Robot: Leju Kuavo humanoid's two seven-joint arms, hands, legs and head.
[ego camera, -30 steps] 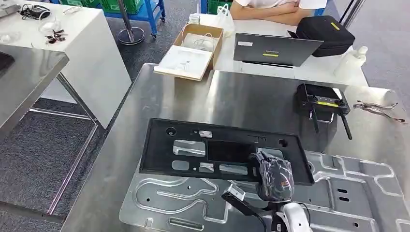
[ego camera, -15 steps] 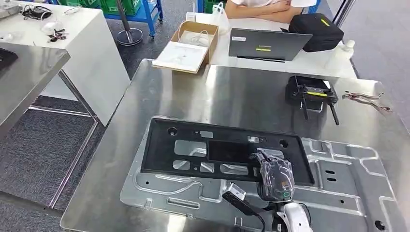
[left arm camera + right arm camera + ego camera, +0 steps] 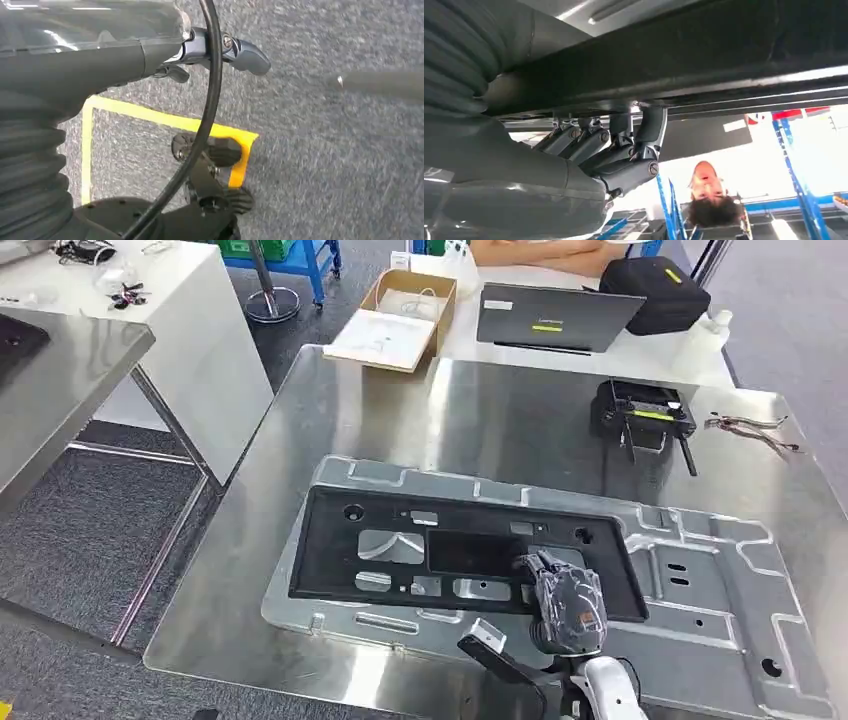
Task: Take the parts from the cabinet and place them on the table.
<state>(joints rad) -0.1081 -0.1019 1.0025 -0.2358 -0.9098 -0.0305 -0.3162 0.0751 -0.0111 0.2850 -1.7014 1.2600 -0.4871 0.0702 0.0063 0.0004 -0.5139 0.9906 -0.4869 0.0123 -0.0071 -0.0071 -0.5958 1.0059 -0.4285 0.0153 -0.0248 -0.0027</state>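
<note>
Parts: black panel [image 3: 460, 555] atop metal plate [image 3: 700, 630], over table [image 3: 480, 425]. We judge placement near done. Right hand [image 3: 568, 608] grasps panel's near edge; release left. Left hand [image 3: 220, 50] fingers: cannot tell.
</note>
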